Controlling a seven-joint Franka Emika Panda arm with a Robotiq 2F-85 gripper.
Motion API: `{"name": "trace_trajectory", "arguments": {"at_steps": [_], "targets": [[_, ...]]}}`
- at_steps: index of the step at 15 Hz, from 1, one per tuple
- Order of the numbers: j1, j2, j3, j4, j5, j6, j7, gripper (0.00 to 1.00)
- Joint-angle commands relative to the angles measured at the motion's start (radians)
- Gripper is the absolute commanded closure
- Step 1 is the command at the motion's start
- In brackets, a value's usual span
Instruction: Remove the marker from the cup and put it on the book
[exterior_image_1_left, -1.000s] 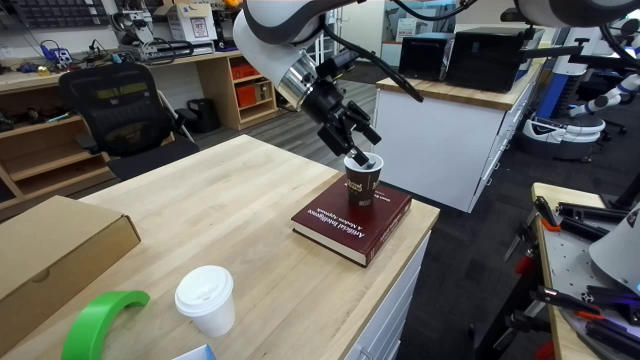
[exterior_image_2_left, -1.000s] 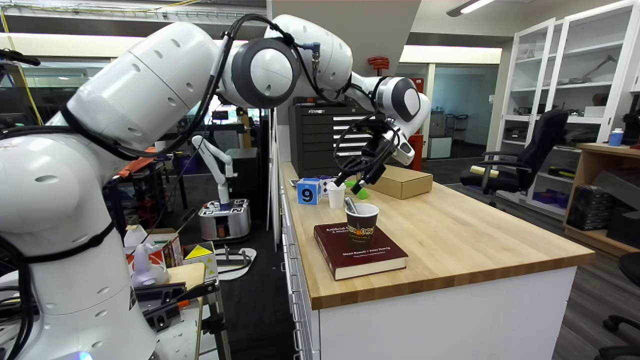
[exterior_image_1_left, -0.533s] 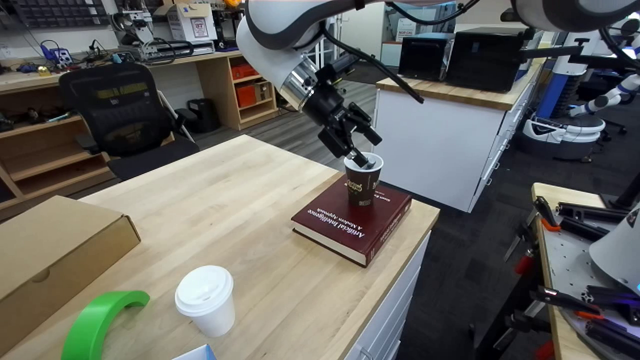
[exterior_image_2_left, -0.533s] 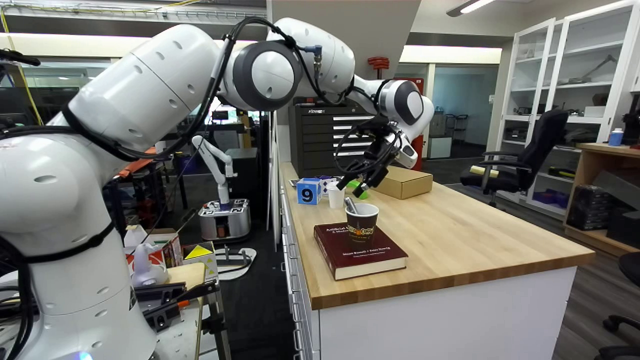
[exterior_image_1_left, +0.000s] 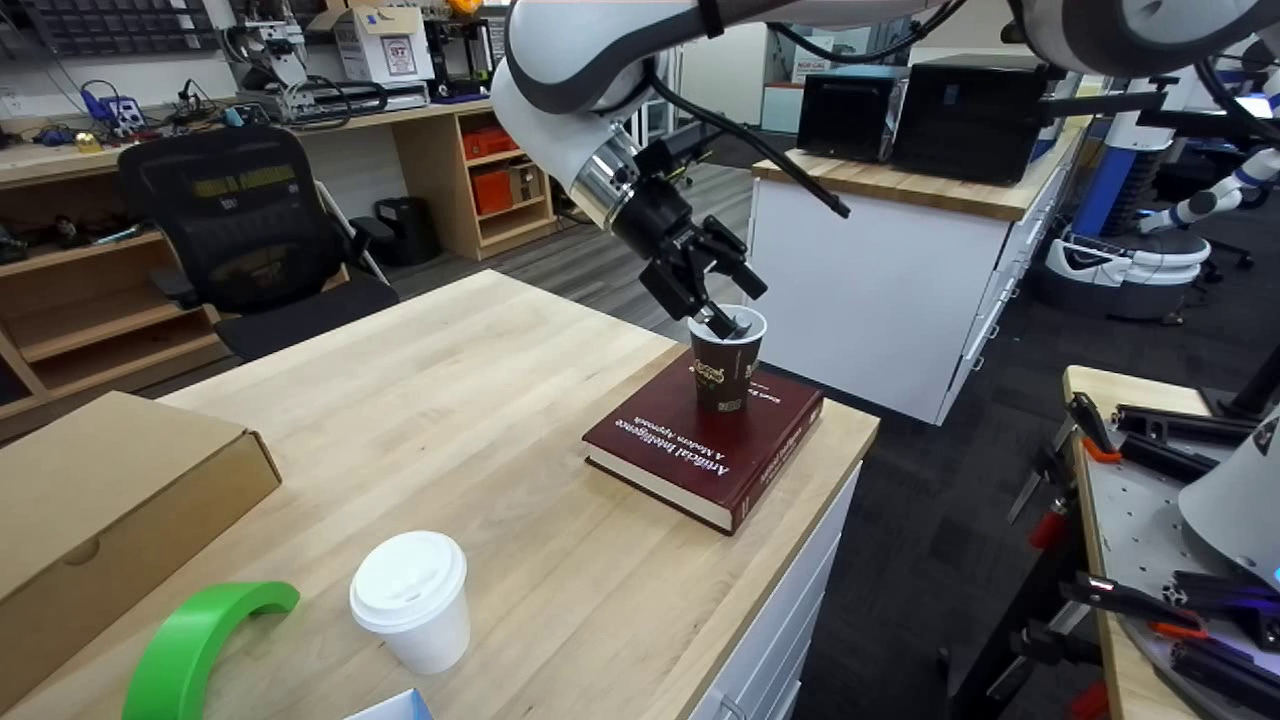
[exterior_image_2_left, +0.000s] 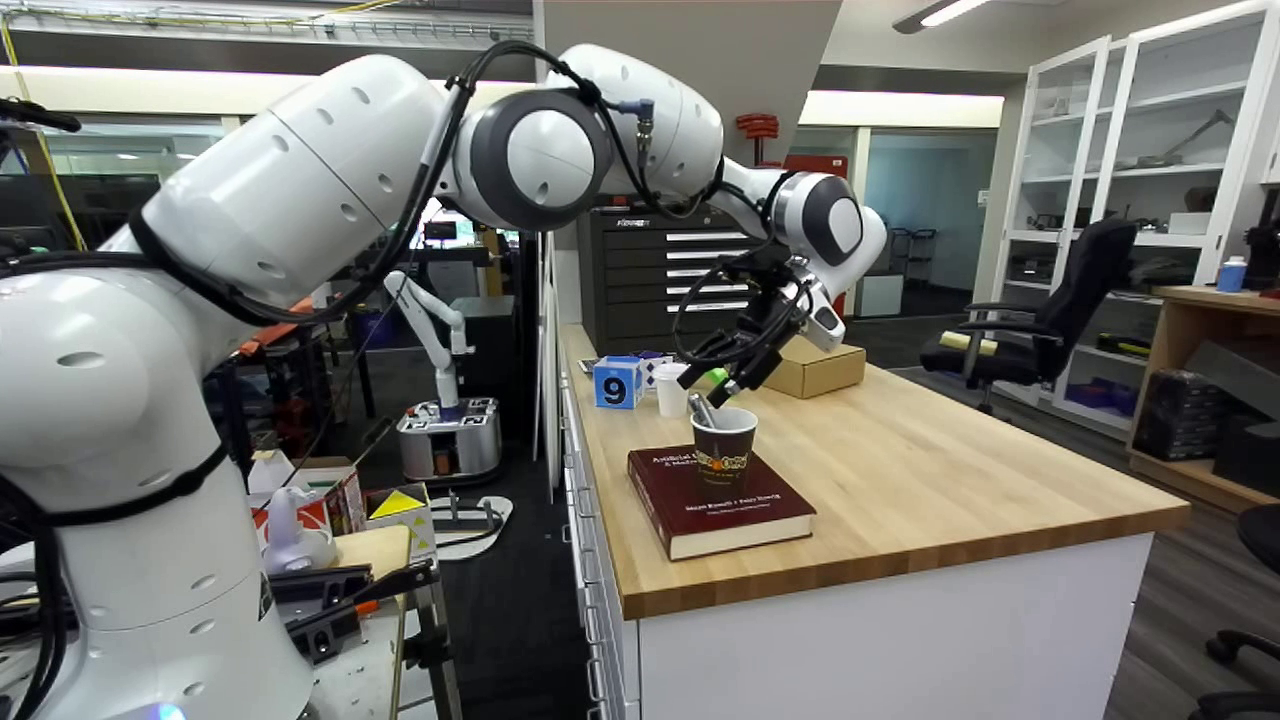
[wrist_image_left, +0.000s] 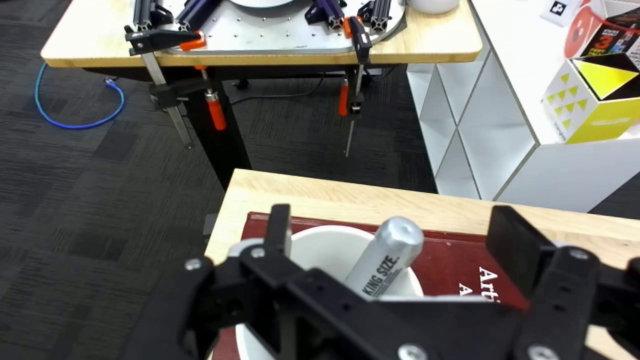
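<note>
The Franka arm (exterior_image_2_left: 540, 155) extends past the brown paper cup (exterior_image_2_left: 722, 455), its wrist above and beyond the cup in an exterior view. Under the cup lies the dark red "Artificial Intelligence: A Modern Approach" hardcover (exterior_image_1_left: 680, 440), bare cover showing beside the cup's base. The Robotiq gripper (wrist_image_left: 392, 232) slants down toward the cup's mouth, jaws wide apart, pinching nothing. The cup stands upright. Smallest, the silver "KING SIZE" marker (wrist_image_left: 384, 260) leans inside the cup, its upper end above the rim. In the wrist view that end sits midway between the jaws, long axis slanting across the gap; whether the jaw tips are level with it, I cannot tell. The move likely calls for reaching deeper, then closing on the barrel, clear of the cup's rim, which one jaw overlaps there.
</note>
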Motion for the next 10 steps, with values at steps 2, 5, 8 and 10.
{"name": "trace_trajectory", "arguments": {"at_steps": [2,5,8,10], "targets": [[-0.016,0.032,-0.001,0.032,0.047,-0.009,0.037,0.00],[-0.016,0.042,-0.001,0.034,0.053,-0.008,0.036,0.00],[-0.014,0.035,-0.004,0.032,0.051,0.003,0.038,0.33],[-0.014,0.030,-0.005,0.033,0.048,0.007,0.037,0.47]]}}
